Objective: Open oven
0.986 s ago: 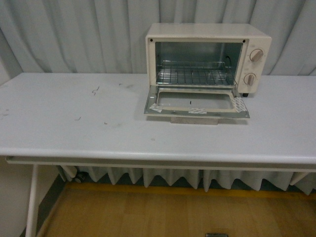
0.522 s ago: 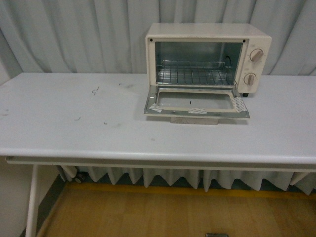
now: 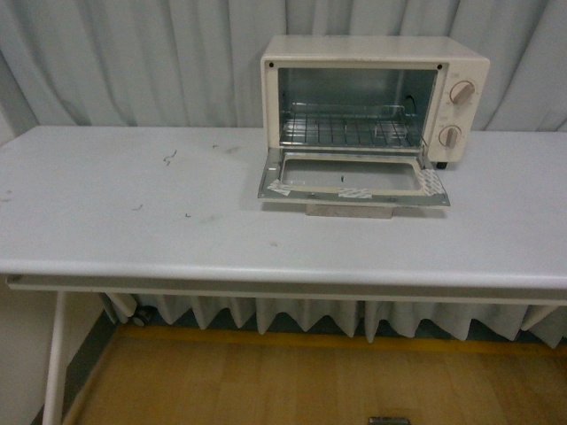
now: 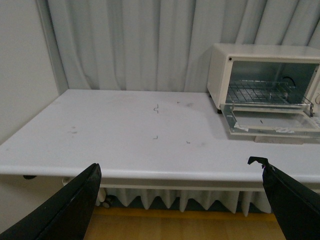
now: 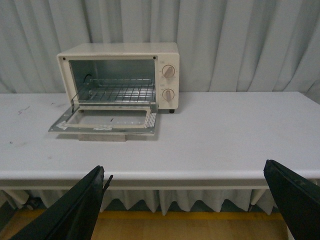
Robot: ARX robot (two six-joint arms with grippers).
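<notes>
The oven (image 3: 374,99) stands at the back of the table (image 3: 159,221), right of centre in the front view, close against the pale curtain (image 3: 133,62). Its door (image 3: 353,181) is dropped fully down and lies almost flat, hinged at the lower front edge, with the handle (image 3: 347,210) showing as a beige bar under the door's outer edge, down near the table top. Strips of light tape sit at the door's corners. Inside, the wire rack (image 3: 347,131) spans the cavity, and two round knobs (image 3: 462,92) sit one above the other on the right panel.

The left tool (image 4: 180,200) is spread wide — its two dark fingers (image 4: 65,210) reach in from the lower corners of the left wrist view with a broad gap between them. It holds nothing and touches nothing, hanging out in front of the table's near edge, well apart from the oven.

The right tool (image 5: 192,200) is spread just as wide — its fingers (image 5: 75,210) frame the lower corners of the right wrist view, empty and touching nothing, likewise out past the table's front edge and well clear of the oven. Neither arm shows in the front view.

A few small dark marks (image 3: 170,159) dot the table left of the oven. Wooden floor (image 3: 266,381) shows beneath.
</notes>
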